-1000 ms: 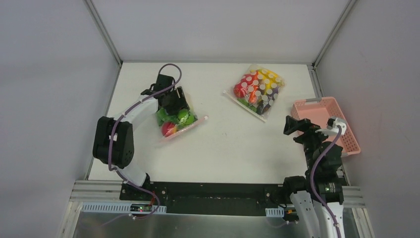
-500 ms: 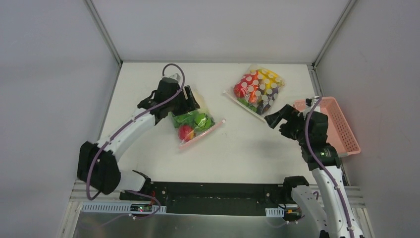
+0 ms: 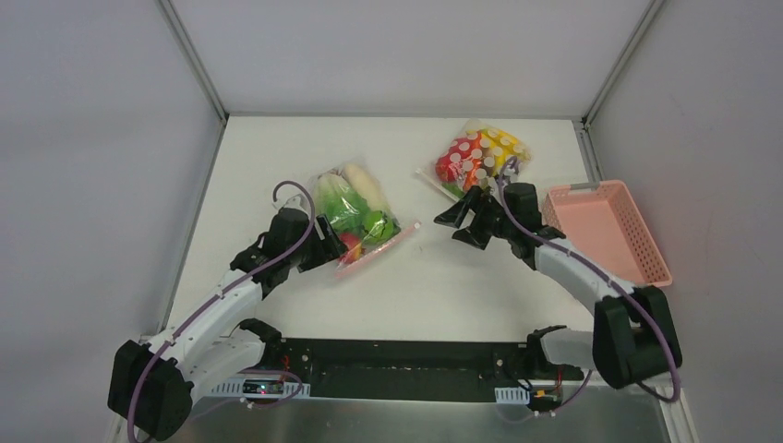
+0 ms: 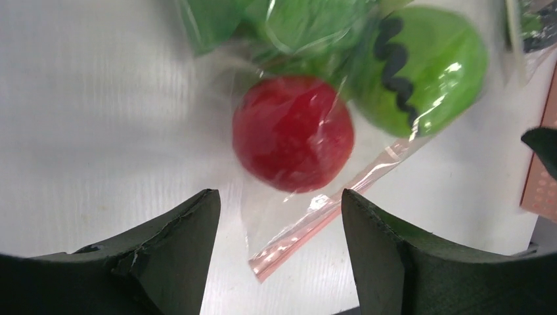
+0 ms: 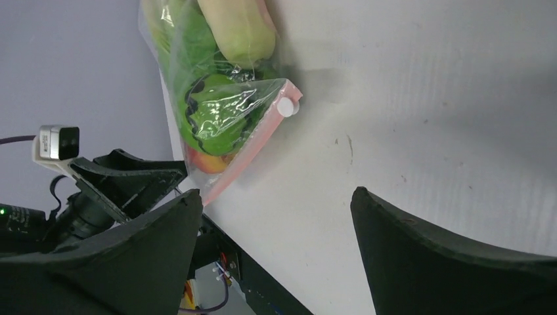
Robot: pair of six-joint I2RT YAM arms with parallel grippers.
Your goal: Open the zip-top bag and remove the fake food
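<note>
From above, the bag (image 3: 355,210) lies left of centre on the table (image 3: 434,295), packed with food, its pink strip (image 3: 380,245) along the near-right edge. The left gripper (image 3: 331,249) sits at the bag's near corner. The right gripper (image 3: 464,221) hangs to the right of the strip, apart from it. A dotted bag (image 3: 482,161) lies behind that and a pink basket (image 3: 605,231) lies at the right. In the left wrist view the left gripper (image 4: 279,197) is released: its jaws stand apart either side of the strip's end (image 4: 309,226), pinching nothing. The apple (image 4: 292,131) and a green fruit (image 4: 423,62) press against the film just beyond. In the right wrist view the right gripper (image 5: 272,200) is also spread wide and empty, above bare table. Ahead of it are the white slider (image 5: 286,106) at the strip's far end, the radish (image 5: 240,26) and the green fruit (image 5: 217,111) inside the bag, with the left gripper (image 5: 125,180) beyond. The film looks thin, limp and slick, and the load light, so the bag will likely slide or crumple if pushed. The round pieces would roll once loose. The firmest holds appear to be the stiffer strip corner for pinning and the slider for pulling. The bulging film itself offers a poor hold.
</note>
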